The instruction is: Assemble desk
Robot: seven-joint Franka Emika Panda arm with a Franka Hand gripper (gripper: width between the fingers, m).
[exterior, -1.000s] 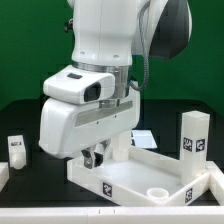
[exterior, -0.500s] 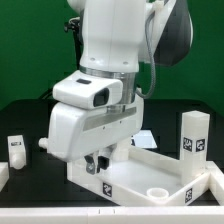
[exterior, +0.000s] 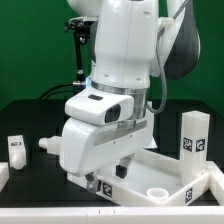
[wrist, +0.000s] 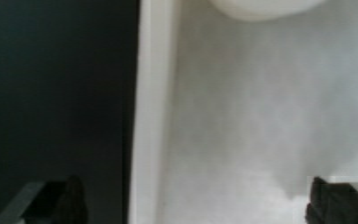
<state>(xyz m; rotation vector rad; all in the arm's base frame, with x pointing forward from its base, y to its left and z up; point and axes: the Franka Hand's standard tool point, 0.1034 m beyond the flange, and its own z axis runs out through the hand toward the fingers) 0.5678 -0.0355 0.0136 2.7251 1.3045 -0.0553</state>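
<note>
One tabletop panel point(exterior: 140, 190) lies flat on the black table point(exterior: 25, 125), under the gripper point(wrist: 197, 205), whose fingers point(wrist: 51, 200) are spread wide astride its rim. Two tagged legs show: an upright leg point(exterior: 193, 133) at the exterior view's right and a smaller-looking leg point(exterior: 16, 150) at its left. Closing off-centre could shove or tip the panel.

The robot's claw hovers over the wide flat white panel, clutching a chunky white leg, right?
No. The two-finger gripper is over the wide flat white plastic tabletop panel, but empty: the wrist view shows its fingers spread with only the panel's rim between.
</note>
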